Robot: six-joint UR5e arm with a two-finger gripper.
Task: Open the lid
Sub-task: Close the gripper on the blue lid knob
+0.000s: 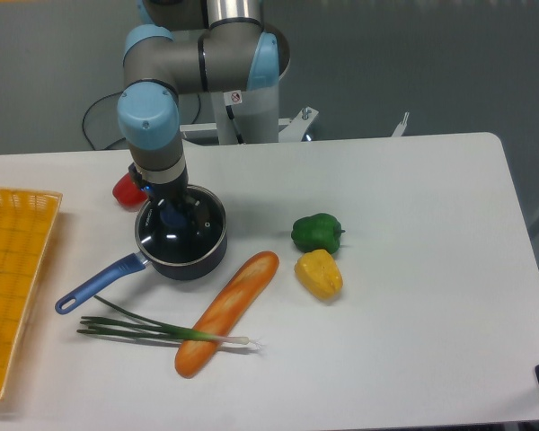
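You see the lid lying flat on the dark saucepan, which stands on the white counter and serves as your landmark. The claw comes down from the arm right over the lid's blue knob, at the back-left part of the glass; the fingers are mostly hidden by the wrist, so you cannot tell whether they are apart or clamped on the knob. The saucepan's blue handle runs out toward the front left. Just behind the saucepan, partly hidden by the arm, sits a red pepper. Right in front of the saucepan on its right side lies a baguette, slanting away toward the front, its upper end near the pan wall. A spring onion lies in front of the handle and crosses over the baguette's lower end. To the right of the saucepan, apart from it, you find a green pepper with a yellow pepper just in front of it. Far left of the saucepan, an orange basket rests at the counter's edge.
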